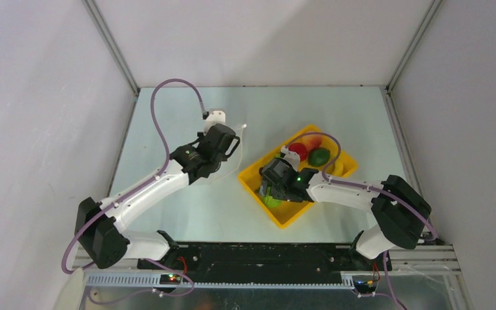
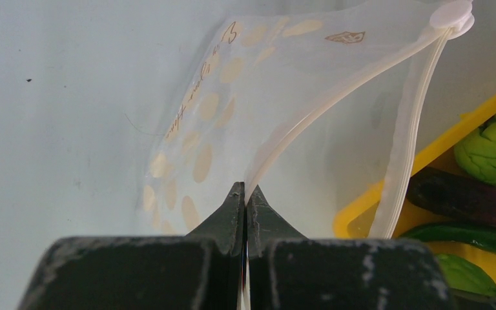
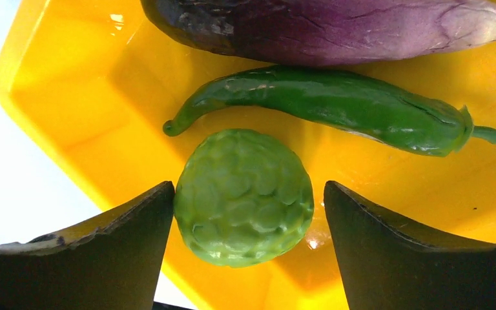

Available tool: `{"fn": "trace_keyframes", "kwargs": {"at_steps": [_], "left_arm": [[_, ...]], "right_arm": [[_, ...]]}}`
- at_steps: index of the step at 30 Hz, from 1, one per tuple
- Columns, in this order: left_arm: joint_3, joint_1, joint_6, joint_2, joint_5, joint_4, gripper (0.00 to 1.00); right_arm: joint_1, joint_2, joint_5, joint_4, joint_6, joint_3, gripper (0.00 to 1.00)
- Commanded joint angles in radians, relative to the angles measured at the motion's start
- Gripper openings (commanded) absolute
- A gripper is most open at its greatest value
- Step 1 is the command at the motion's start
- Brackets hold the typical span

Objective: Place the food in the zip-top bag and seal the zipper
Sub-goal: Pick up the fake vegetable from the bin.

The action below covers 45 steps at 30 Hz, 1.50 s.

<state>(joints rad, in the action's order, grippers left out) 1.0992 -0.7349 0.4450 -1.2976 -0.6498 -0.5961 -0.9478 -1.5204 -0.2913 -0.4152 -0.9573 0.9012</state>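
The left tool [image 2: 246,194] has its fingers pressed together, clamped on one lip of the zip-top bag [image 2: 232,103] at its mouth. The clear bag with pale dots is lifted off the surface [image 1: 232,219], left of centre and towards the far side. The zipper [image 2: 405,142] is unsealed: its two white lips spread apart from the round slider at the far corner, one running into the clamped fingers and the other hanging down just beside the rim of the yellow tray [image 3: 58,84]. The tray sits at an angle on the right half of the surface, and all the food is in it. The right tool [image 3: 248,185] is down in the tray's near-left corner with its fingers apart either side of a bumpy round green fruit [image 3: 244,206]; one finger is at the fruit's side, the other stands clear. Just beyond the fruit lies the green chili pepper [image 3: 336,106], then the purple eggplant [image 3: 336,29]. At the tray's far end are a red tomato [image 1: 299,150], another green fruit [image 1: 320,156] and the yellow banana [image 1: 337,169].
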Motion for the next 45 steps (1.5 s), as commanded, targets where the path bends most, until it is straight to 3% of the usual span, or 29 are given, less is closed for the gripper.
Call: {"fn": "trace_keyframes", "kwargs": {"at_steps": [1, 11, 18, 26, 32, 40, 45], "left_arm": [[-0.004, -0.007, 0.025, 0.042, 0.009, 0.044, 0.00], [-0.009, -0.009, 0.028, 0.053, 0.018, 0.049, 0.00], [-0.009, -0.009, 0.040, 0.053, 0.018, 0.043, 0.00], [-0.009, -0.011, 0.051, 0.060, 0.050, 0.043, 0.00], [-0.010, -0.020, 0.058, 0.073, 0.077, 0.036, 0.00], [-0.001, -0.031, 0.059, 0.082, 0.085, 0.010, 0.00], [-0.002, -0.038, 0.053, 0.085, 0.112, 0.018, 0.00]], "right_arm": [[-0.002, -0.024, -0.005, 0.010, -0.025, 0.013, 0.85], [0.000, -0.028, 0.005, 0.028, -0.023, 0.013, 0.63], [0.003, 0.065, -0.024, 0.028, 0.028, 0.013, 0.47], [0.028, 0.238, -0.056, 0.022, 0.099, 0.013, 0.44], [0.045, 0.358, -0.019, 0.184, 0.209, 0.012, 0.42], [0.052, 0.333, 0.095, 0.561, 0.278, 0.016, 0.42], [0.052, 0.282, 0.132, 0.621, 0.277, 0.054, 0.41]]}}
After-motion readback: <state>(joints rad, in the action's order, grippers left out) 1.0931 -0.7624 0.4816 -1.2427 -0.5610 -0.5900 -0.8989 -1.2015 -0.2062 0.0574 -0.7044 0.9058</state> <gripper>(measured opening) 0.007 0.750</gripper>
